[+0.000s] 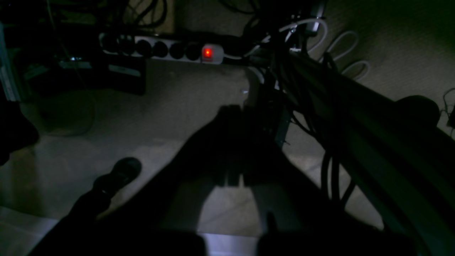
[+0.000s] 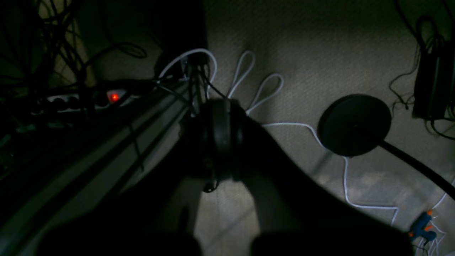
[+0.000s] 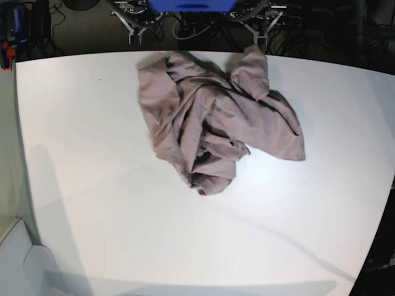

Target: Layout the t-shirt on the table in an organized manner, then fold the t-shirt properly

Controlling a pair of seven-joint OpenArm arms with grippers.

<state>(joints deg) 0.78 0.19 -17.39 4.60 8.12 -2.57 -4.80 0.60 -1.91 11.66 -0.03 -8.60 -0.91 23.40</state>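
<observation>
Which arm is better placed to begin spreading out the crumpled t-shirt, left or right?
Left, probably. Both arms are off the table, neither over the t-shirt. Its wider spread lies on the base view's right, the side of the left arm.

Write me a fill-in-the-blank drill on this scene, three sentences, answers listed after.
1. The t-shirt lies in a ____ heap, not spread flat.
2. It rests on the ____ table, near the far edge in the base view.
3. On the power strip on the floor, a small ____ light glows.

Missing words: crumpled; white; red
</observation>
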